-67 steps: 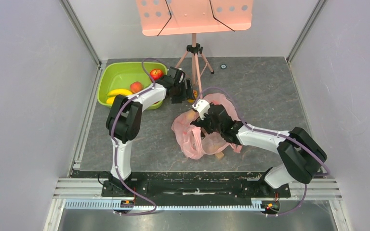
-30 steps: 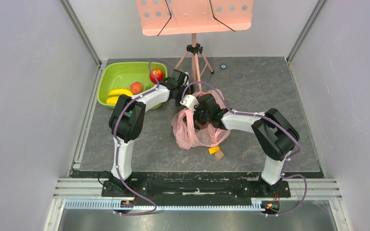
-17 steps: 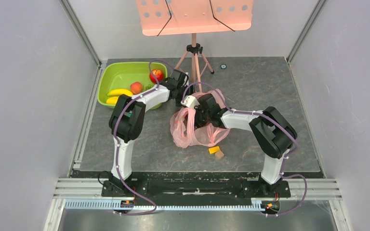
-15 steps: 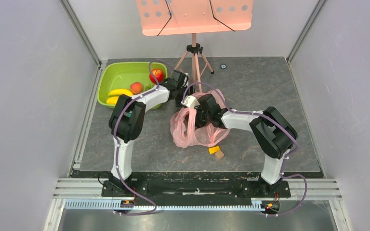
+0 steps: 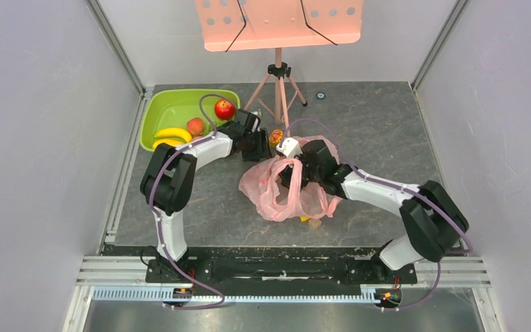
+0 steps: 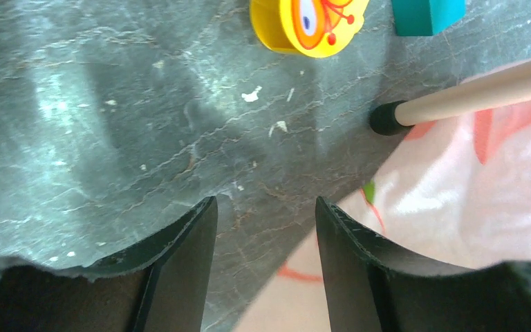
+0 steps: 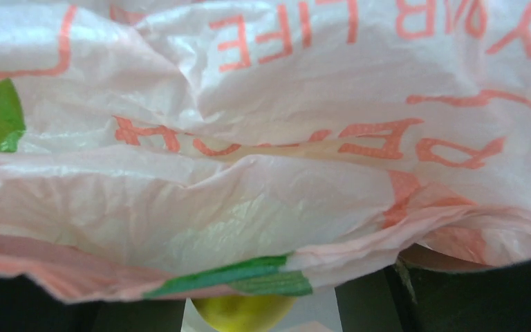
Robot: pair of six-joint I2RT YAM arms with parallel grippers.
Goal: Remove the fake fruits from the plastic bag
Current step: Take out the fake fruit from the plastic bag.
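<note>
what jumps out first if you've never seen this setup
The crinkly pink plastic bag heaped mid-table catches the eye first, with the right gripper at its top. In the right wrist view its printed film fills the frame, and a yellow fruit peeks out below. Next comes the lime-green basin at the far left, holding a banana, a peach and a red apple. The salmon music stand looms at the back.

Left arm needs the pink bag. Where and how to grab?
Pinch the slack edge of the plastic bag nearest the left gripper, coming straight down with fingers astride a raised crease. The film is thin and lies slack, so probably only a fold gives purchase. Mind the stand foot beside it.
</note>
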